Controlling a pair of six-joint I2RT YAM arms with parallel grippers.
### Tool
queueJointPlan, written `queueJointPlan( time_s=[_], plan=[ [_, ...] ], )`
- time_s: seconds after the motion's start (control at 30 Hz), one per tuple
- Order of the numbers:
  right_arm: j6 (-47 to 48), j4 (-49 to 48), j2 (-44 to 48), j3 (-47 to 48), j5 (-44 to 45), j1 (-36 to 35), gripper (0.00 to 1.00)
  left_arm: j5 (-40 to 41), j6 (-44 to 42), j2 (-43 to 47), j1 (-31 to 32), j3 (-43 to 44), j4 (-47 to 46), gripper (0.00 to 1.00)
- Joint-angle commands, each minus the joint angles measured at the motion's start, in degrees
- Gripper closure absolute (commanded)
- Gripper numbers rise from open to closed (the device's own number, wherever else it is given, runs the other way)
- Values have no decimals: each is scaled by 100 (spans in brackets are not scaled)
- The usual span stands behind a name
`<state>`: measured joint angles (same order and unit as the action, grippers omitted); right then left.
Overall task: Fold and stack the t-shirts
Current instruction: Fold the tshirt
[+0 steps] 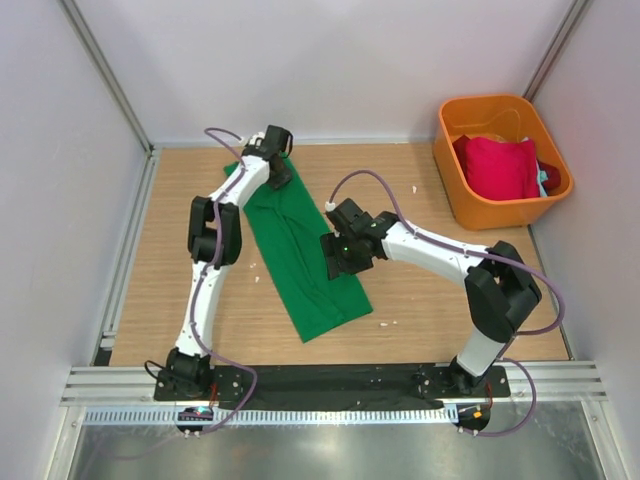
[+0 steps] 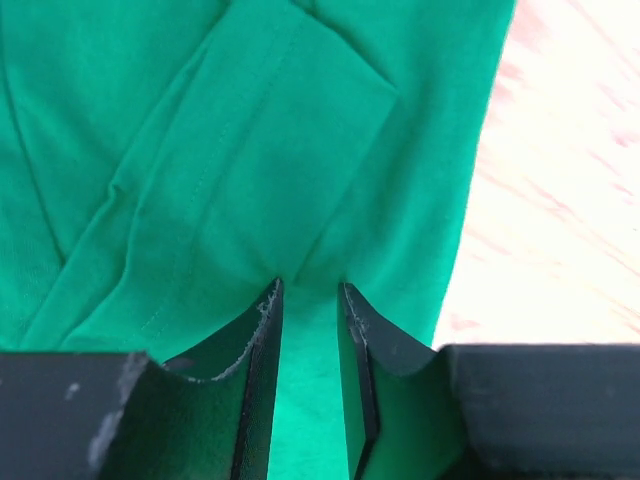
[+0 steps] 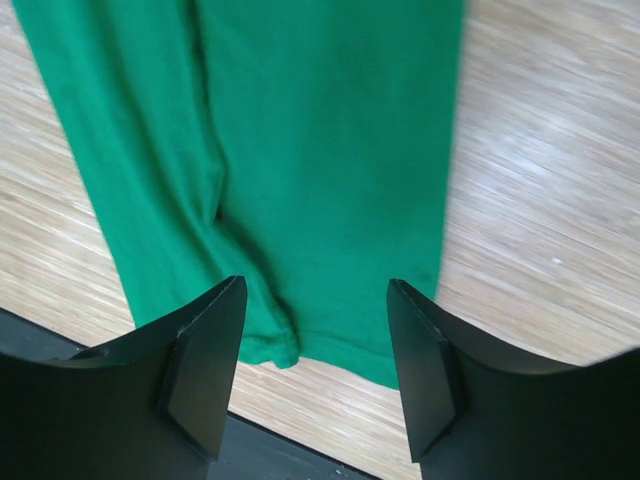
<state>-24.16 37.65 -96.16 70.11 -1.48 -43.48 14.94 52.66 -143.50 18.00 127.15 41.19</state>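
The bright green t-shirt (image 1: 296, 262) lies on the table folded into a long strip, running from far left to near centre. My left gripper (image 1: 279, 172) is at its far end; in the left wrist view (image 2: 310, 286) the fingers stand close together with green cloth (image 2: 200, 150) lying below them, not yet pinched. My right gripper (image 1: 338, 262) hovers open over the strip's near right part; the right wrist view (image 3: 316, 283) shows the shirt's hem (image 3: 330, 130) below its wide-apart fingers. The crimson red t-shirt (image 1: 497, 165) and a bit of a teal one (image 1: 543, 178) lie in the bin.
The orange plastic bin (image 1: 452, 195) stands at the far right of the wooden table. White walls close the back and sides. A metal rail (image 1: 330, 385) with the arm bases runs along the near edge.
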Motion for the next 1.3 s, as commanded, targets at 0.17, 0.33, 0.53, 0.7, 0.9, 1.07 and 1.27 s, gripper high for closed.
queueJointPlan(
  time_s=[0.17, 0.33, 0.53, 0.7, 0.9, 1.07, 1.27],
  plan=[
    [-369, -610, -412, 144, -310, -318, 39, -1326, -1214, -987, 537, 1356, 144, 67],
    [-554, -724, -369, 12, -450, -327, 37, -1266, -1592, -232, 626, 1102, 161, 61],
    [-405, -496, 70, -338, -301, -319, 30, -1027, -1742, 1288, 556, 855, 538, 49],
    [-422, -311, 562, -822, -231, -284, 28, -1134, -1751, 2228, 477, 768, 1285, 43],
    [-607, -135, 1265, -1569, -660, 94, 29, -1669, -1312, 4661, 625, -2892, 1305, 51],
    [-747, -415, 1757, -2272, -1721, 692, 31, -1951, -199, 6690, 1091, -6152, 786, 51],
    [-827, -811, 1855, -2914, -2515, 789, 33, -2654, 1515, 7433, 1987, -8308, -285, 48]
  ],
)
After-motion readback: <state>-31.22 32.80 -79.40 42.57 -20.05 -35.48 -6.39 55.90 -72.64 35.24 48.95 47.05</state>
